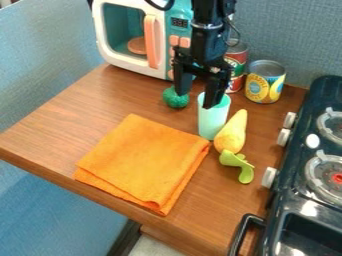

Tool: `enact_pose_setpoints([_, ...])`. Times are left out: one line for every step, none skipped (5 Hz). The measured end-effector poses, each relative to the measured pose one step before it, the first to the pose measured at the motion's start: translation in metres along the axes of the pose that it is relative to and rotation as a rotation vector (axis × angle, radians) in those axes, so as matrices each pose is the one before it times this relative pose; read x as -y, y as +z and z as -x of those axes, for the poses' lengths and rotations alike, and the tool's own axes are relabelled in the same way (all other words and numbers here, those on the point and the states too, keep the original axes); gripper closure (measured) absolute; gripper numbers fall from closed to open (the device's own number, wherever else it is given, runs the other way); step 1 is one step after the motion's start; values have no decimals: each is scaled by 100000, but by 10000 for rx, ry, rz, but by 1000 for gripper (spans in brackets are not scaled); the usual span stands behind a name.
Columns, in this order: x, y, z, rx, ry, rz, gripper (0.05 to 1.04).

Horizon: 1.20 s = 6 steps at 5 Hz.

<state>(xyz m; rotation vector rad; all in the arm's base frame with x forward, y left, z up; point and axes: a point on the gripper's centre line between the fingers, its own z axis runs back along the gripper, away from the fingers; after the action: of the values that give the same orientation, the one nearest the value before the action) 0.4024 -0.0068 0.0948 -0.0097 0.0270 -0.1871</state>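
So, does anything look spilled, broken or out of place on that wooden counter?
Nothing looks spilled or broken, and the mint-green cup stands upright. The only slightly untidy thing is the folded orange cloth: its layers don't quite line up along the near edge.

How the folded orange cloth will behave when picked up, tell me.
The orange cloth will probably droop, as it looks like thin, soft fabric. Its stacked layers may fall open if only one is pinched. It is unlikely to roll, lying flat on the wooden table.
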Motion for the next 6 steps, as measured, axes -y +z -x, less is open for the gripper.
enact_pose_setpoints([601,-193,-709,480,79,416,83])
enact_pose_setpoints([93,42,-78,49,132,97,83])
enact_pose_setpoints([-229,-325,-421,-60,83,-80,83])
enact_pose_setpoints([-266,198,-439,11,220,-135,83])
enact_pose_setpoints([-305,-265,-449,-125,133,-135,83])
enact_pose_setpoints([-261,513,-352,80,-21,7,83])
